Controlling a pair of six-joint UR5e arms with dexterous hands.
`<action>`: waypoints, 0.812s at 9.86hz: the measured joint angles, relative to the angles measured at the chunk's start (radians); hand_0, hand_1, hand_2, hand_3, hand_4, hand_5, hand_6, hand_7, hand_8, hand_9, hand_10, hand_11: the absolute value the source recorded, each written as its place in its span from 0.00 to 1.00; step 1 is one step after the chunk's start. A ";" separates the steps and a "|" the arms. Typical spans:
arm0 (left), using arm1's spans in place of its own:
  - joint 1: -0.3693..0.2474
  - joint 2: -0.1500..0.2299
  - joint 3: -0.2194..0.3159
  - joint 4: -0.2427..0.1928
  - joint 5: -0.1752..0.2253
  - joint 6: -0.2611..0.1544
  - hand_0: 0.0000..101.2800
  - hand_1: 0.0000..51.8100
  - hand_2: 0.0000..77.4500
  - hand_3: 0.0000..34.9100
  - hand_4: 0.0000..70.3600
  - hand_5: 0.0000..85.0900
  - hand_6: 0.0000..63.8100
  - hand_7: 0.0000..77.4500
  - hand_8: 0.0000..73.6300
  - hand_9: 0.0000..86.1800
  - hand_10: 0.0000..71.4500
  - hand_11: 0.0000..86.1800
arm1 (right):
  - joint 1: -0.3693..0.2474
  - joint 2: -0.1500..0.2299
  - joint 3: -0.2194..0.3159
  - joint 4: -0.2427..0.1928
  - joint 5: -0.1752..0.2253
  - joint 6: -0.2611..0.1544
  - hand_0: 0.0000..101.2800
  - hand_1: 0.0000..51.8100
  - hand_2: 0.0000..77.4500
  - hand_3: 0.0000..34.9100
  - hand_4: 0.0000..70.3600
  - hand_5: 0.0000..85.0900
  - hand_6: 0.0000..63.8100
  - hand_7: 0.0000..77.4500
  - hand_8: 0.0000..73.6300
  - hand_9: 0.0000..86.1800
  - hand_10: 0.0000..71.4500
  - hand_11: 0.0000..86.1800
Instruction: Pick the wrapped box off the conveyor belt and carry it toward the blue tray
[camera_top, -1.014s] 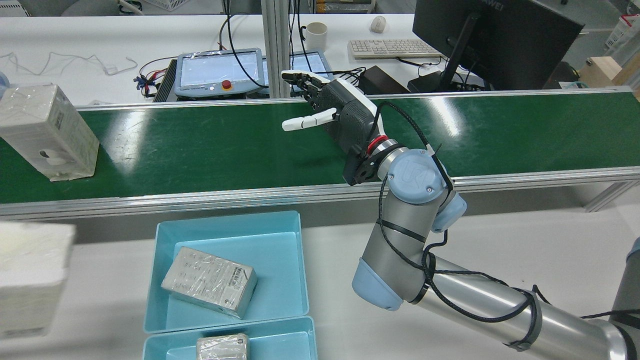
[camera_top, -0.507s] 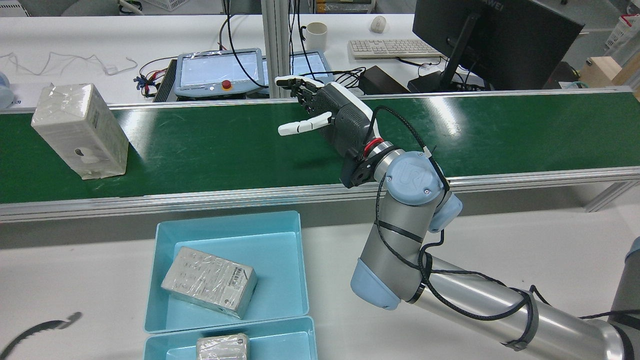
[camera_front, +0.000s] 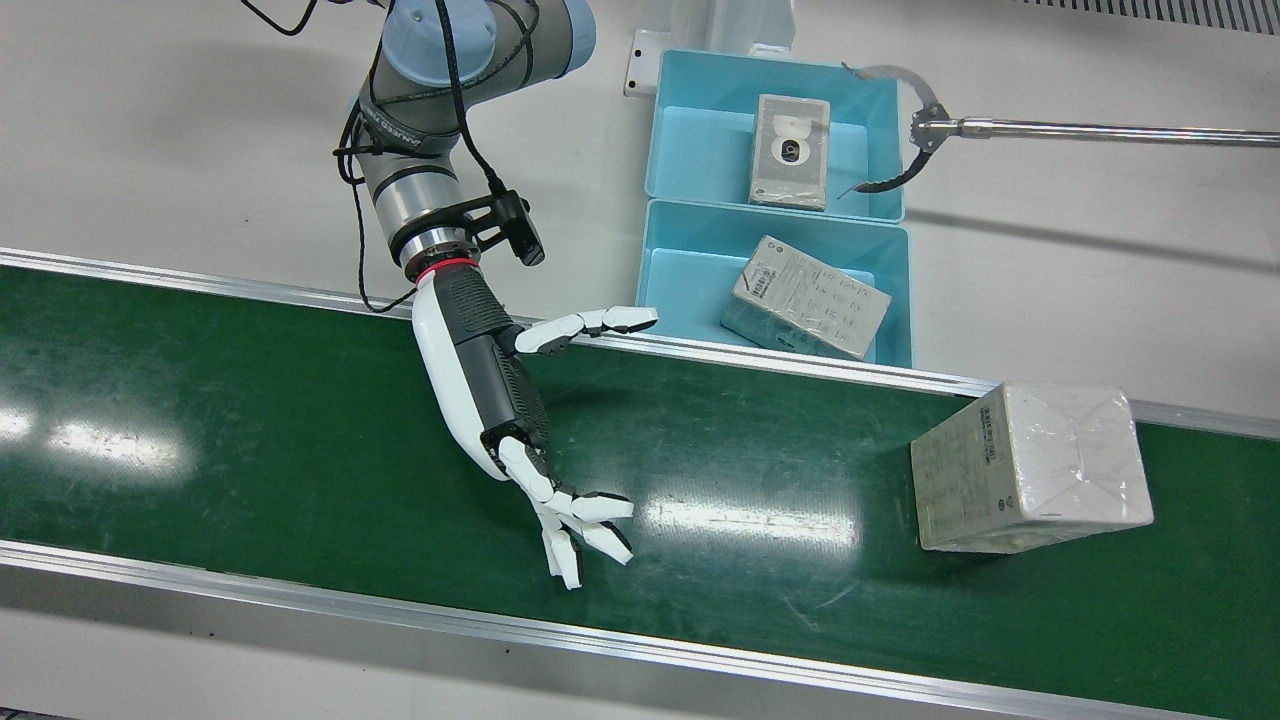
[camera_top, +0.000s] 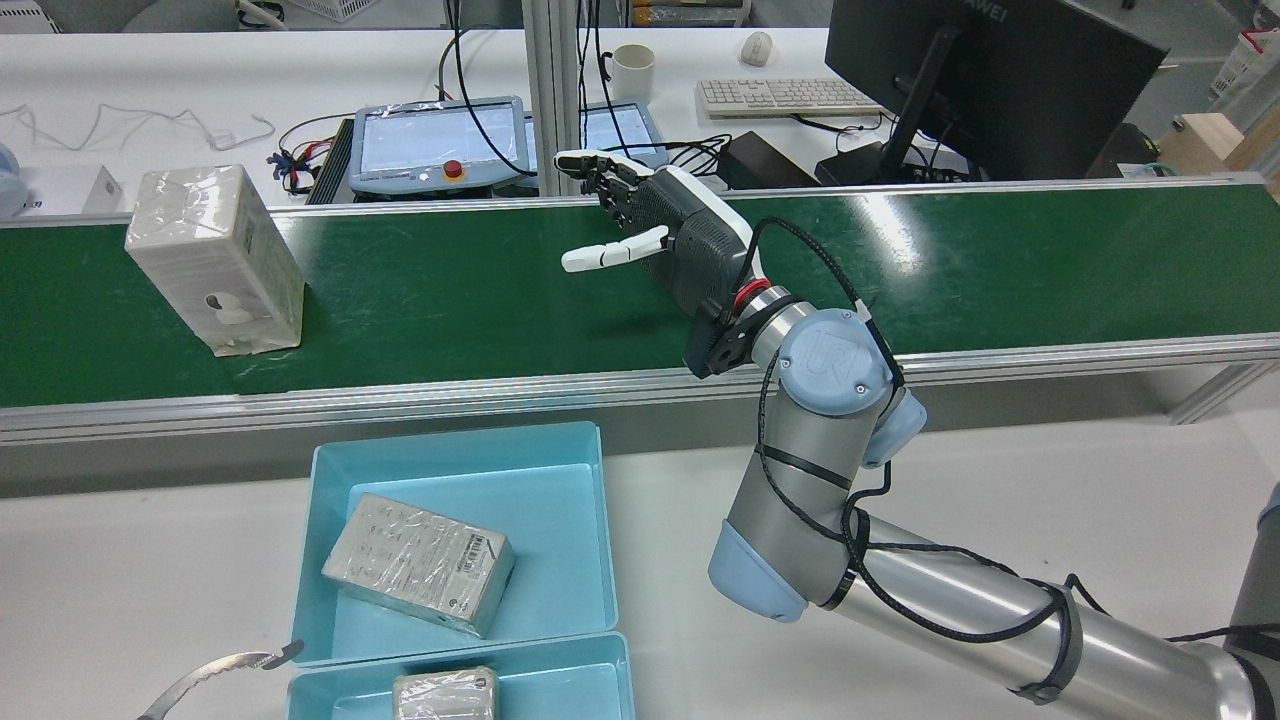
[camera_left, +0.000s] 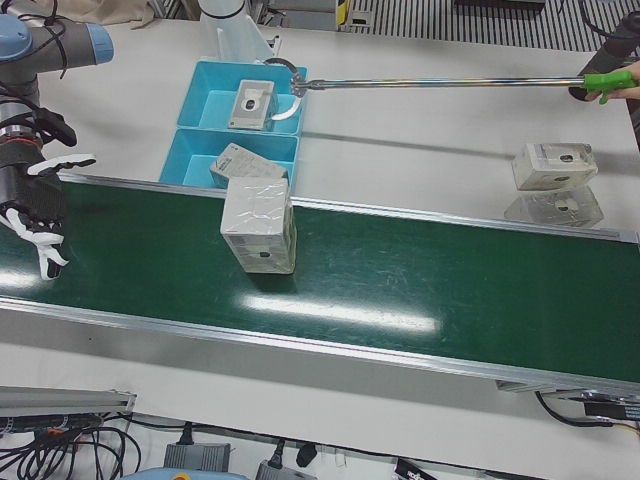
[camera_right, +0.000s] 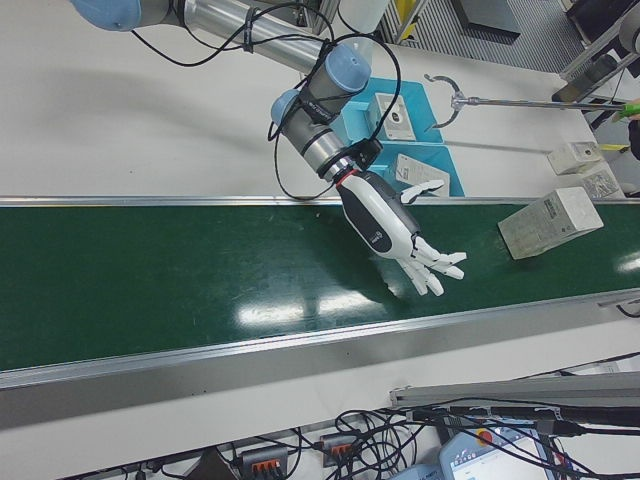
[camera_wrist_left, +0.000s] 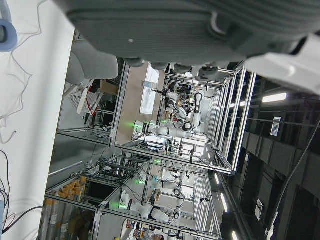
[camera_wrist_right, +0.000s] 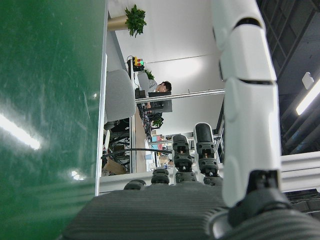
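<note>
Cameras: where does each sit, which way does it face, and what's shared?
Front view: overhead, facing down; right hand open above belt, box.
Rear view: high behind, facing forward; right arm and hand, box at left, trays.
Left-front view: operators' side; box mid-belt, hand at left edge.
Right-front view: operators' side; whole right arm, hand.
Left hand view: sideways; palm, lab background.
Right hand view: sideways; fingers, belt.
Shared: front and rear both show hand, box, trays.
</note>
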 joint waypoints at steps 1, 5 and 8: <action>0.000 0.000 0.000 0.000 0.000 0.000 0.00 0.00 0.01 0.00 0.00 0.01 0.01 0.01 0.01 0.00 0.01 0.01 | -0.001 0.000 0.000 0.000 0.000 0.001 0.49 0.33 0.17 0.00 0.15 0.31 0.09 0.10 0.02 0.04 0.00 0.01; 0.000 0.000 0.000 0.000 0.000 0.000 0.00 0.00 0.01 0.00 0.00 0.01 0.01 0.00 0.01 0.01 0.01 0.01 | -0.002 -0.007 -0.001 0.001 0.001 0.001 0.49 0.33 0.18 0.00 0.16 0.31 0.09 0.10 0.01 0.04 0.00 0.01; 0.000 0.000 0.000 0.000 0.000 0.000 0.00 0.00 0.01 0.00 0.00 0.01 0.00 0.01 0.01 0.01 0.01 0.01 | -0.002 -0.013 -0.002 0.002 0.002 0.003 0.49 0.33 0.18 0.00 0.16 0.32 0.09 0.10 0.01 0.04 0.00 0.01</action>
